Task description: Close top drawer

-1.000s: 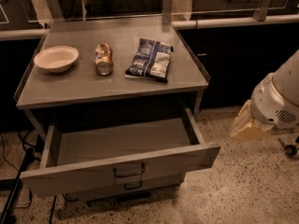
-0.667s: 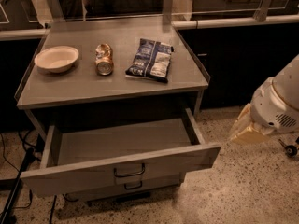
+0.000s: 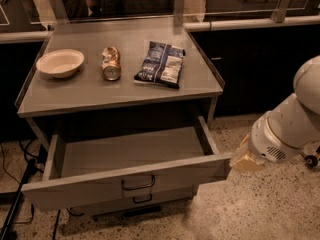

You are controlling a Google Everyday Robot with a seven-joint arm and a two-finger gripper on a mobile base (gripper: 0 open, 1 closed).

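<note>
Cabinet top [image 3: 90, 91]: white bowl [image 3: 60, 63] left, crushed can [image 3: 111, 64] beside it, snack bag [image 3: 161, 64] right.

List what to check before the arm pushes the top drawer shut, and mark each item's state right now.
1. Top drawer pulled out, ready to be pushed: ok.
2. Nothing sticking up above the drawer's walls to jam it: ok.
3. Front panel and handle unblocked: ok.
4. Gripper placed in front of the panel for a push: not ok, it sits off the drawer's right front corner.
5. Gripper touching the drawer: cannot tell.
6. Bowl, can and chip bag lying back from the front edge of the cabinet top: ok.
</note>
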